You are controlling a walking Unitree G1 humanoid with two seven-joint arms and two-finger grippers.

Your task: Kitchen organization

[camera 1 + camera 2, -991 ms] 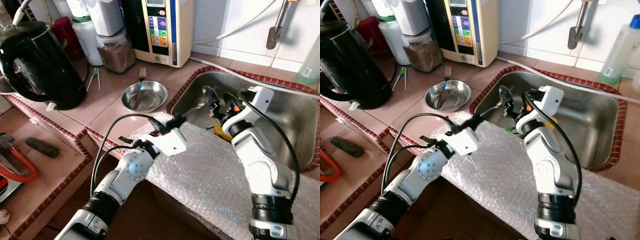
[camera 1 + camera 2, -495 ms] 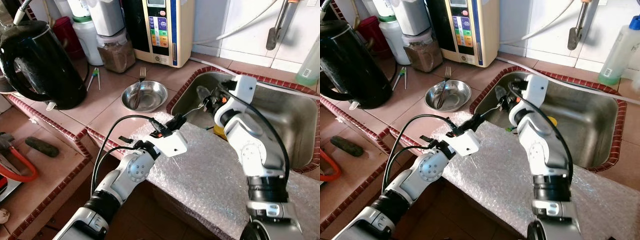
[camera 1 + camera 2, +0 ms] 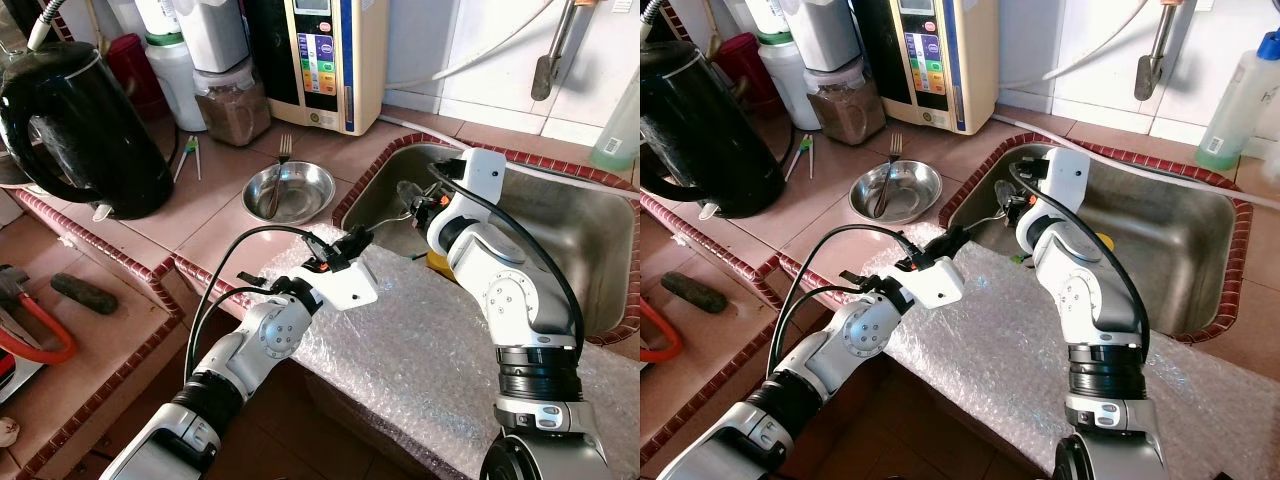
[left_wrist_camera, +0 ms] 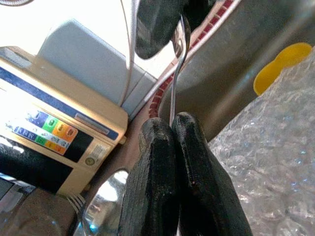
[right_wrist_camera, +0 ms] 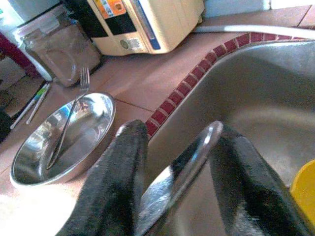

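Observation:
A steel spoon (image 3: 385,212) hangs over the left rim of the sink (image 3: 590,225). My left gripper (image 3: 356,238) is shut on its thin handle (image 4: 173,86), reaching out over the bubble wrap (image 3: 440,350). My right gripper (image 3: 418,200) is at the spoon's bowl (image 5: 179,174). Its two fingers (image 5: 120,162) stand apart on either side of the bowl, open. A steel bowl (image 3: 292,192) with a fork (image 3: 279,168) lying in it sits on the tiled counter to the left of the sink.
A yellow item (image 3: 441,263) lies in the sink below the right arm. At the back of the counter stand a black kettle (image 3: 80,120), a brown-filled jar (image 3: 232,105) and a cream water purifier (image 3: 330,60). A green bottle (image 3: 1240,95) stands behind the sink.
My right wrist has swung left toward the sink's left rim, staying at the spoon's bowl. My left gripper has kept its hold on the handle and barely moved.

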